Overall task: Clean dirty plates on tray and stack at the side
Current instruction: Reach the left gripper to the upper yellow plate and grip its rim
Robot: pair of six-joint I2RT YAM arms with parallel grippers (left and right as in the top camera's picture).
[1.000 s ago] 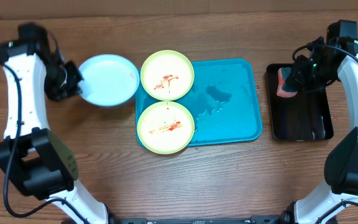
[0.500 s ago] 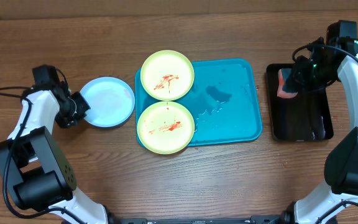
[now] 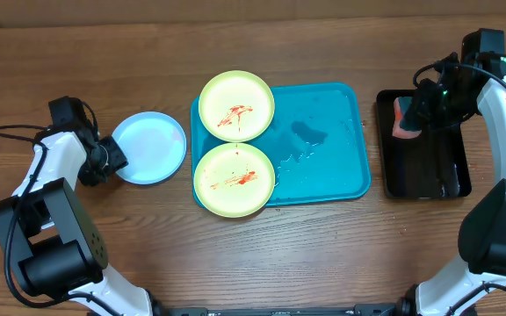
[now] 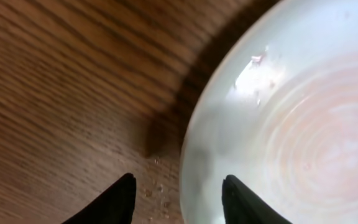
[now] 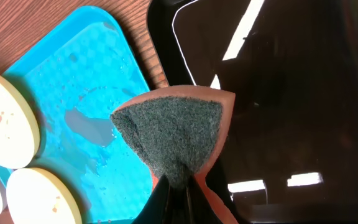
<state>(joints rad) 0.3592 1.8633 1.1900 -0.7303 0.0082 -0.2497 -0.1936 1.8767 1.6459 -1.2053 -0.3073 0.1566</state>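
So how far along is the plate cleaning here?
Done: the blue plate looks clean and lies on the table left of the blue tray. In hand: the left pincer sits open at its rim; the right pincer grips a sponge over the black tray. Left: both yellow plates show red smears.

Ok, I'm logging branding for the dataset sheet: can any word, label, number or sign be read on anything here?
None: no readable text in any view.
The blue-white plate, upper yellow-green plate, lower yellow-green plate, turquoise tray, black tray and sponge show no lettering.
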